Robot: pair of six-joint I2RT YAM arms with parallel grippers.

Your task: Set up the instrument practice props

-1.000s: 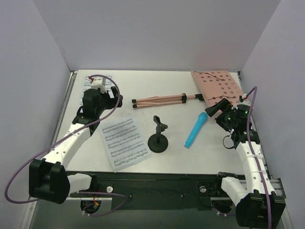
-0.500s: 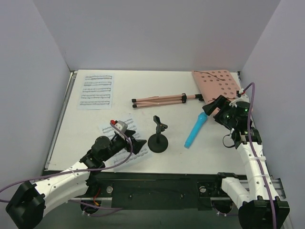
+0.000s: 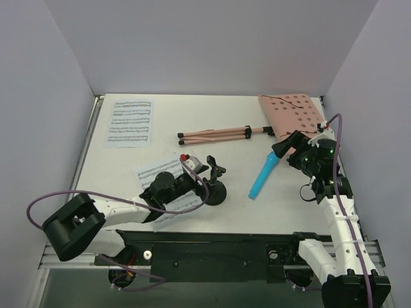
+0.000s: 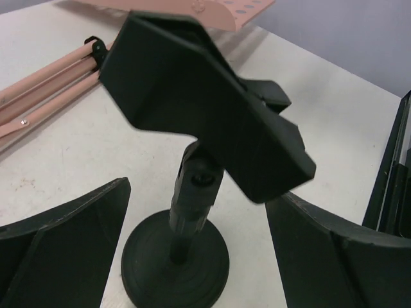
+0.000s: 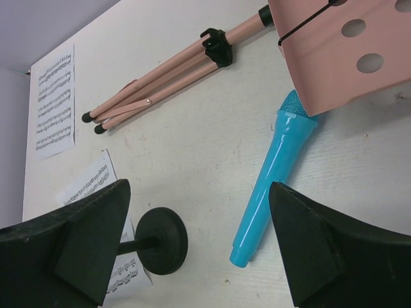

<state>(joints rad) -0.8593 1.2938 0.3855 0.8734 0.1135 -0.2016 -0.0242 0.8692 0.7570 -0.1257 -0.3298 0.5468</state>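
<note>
Claws both stand open and empty. Your left claw (image 4: 199, 196) straddles the black microphone stand (image 4: 192, 160); your right claw (image 5: 199, 189) hovers near the blue microphone (image 5: 270, 176). On the table (image 3: 192, 109), the pink desk (image 3: 292, 114) lies far right, with the folded tripod (image 3: 221, 134) stretching left. One page (image 3: 131, 122) lies far left and another page (image 3: 160, 172) sits partly under your left arm.

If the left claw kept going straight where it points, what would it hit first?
Most likely the small black stand, whose post and clip sit right ahead, between the open fingers of the left gripper. The folded pink tripod lies farther behind it.
</note>
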